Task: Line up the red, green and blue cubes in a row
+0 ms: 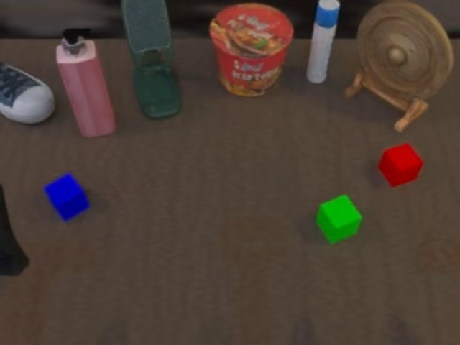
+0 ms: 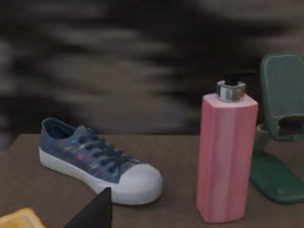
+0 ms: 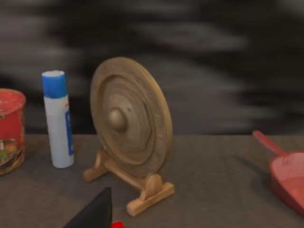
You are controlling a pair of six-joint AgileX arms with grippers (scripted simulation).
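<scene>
The blue cube (image 1: 67,196) lies on the left side of the table. At the right, the green cube (image 1: 338,218) lies nearer the front and the red cube (image 1: 400,164) farther back and right. The three are apart and not in a line. A dark object shows at the left edge, just front-left of the blue cube. My right arm is outside the top view. A dark part of my right gripper (image 3: 95,213) shows in the right wrist view, beside a sliver of the red cube (image 3: 117,224).
Along the back stand a sneaker (image 1: 21,93), a pink pump bottle (image 1: 86,90), a dark green stand (image 1: 151,61), a red noodle cup (image 1: 250,49), a white tube with a blue cap (image 1: 322,43) and a wooden disc on a stand (image 1: 402,54). A red dustpan (image 3: 287,173) lies off to the side.
</scene>
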